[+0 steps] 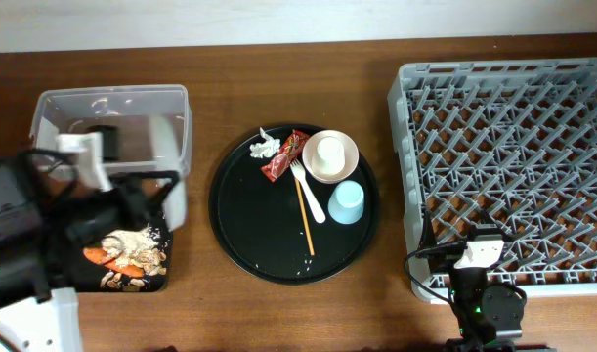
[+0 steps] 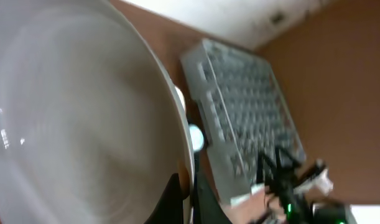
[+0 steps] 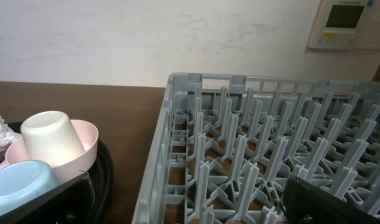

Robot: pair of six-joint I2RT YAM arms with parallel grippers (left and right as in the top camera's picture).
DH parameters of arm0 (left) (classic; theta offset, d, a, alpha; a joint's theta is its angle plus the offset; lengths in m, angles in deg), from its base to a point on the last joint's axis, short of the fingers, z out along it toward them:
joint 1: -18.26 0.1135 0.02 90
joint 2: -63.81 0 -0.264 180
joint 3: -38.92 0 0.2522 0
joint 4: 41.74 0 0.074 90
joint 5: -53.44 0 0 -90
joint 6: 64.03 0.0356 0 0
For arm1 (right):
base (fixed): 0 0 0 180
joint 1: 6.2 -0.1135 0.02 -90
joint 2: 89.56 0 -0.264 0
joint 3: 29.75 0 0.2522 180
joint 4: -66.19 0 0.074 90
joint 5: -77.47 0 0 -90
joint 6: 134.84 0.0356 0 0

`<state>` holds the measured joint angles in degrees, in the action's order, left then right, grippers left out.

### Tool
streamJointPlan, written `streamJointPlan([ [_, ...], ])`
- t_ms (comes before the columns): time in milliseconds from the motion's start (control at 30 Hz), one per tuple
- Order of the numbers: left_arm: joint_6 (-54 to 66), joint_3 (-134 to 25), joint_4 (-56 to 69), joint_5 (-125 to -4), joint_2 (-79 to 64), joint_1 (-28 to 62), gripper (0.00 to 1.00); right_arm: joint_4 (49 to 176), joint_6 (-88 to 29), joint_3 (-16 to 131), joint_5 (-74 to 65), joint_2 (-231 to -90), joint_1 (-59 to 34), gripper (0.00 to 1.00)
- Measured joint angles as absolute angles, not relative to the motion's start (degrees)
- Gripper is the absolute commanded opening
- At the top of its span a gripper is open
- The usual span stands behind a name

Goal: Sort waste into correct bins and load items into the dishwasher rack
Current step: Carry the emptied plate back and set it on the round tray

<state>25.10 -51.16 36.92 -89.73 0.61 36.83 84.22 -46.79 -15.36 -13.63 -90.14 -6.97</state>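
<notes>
Rice, carrot, mushroom bits in black tray, bowl, fork, chopsticks, wrapper on round tray, left gripper clamping plate rim, right gripper gaping, empty.

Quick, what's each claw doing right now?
Left claw: closed, holding the pale plate by its rim.
Right claw: open, holding nothing.

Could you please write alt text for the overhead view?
The left claw holds a pale plate on edge by a clear tub and a shallow black tray of food scraps. A round black tray holds bowl, white cup, blue cup, fork, chopsticks and wrapper; the grey rack is empty.
</notes>
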Motion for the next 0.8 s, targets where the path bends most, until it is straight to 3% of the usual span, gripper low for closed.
streamJointPlan([
  [167, 21.06, -51.57, 34.41, -72.04, -2.14, 9.53, 0.00, 84.22, -46.79, -15.36, -13.61, -90.14, -6.97, 0.99],
  [267, 17.91, -51.57, 33.10, -62.84, -6.67, 0.57, 0.00, 84.22, -46.79, -15.36, -13.63, -90.14, -6.95, 0.99],
  [633, 16.43, -51.71, 30.36, -52.53, -30.16, -15.54, 0.00, 84.22, -46.82, -15.36, -13.61, -90.14, -6.97, 0.99],
  [800, 13.43, -51.71, 29.82, -47.43, -35.91, -18.49, 0.01, 84.22, -46.79, -15.36, -13.61, -90.14, -6.97, 0.99],
])
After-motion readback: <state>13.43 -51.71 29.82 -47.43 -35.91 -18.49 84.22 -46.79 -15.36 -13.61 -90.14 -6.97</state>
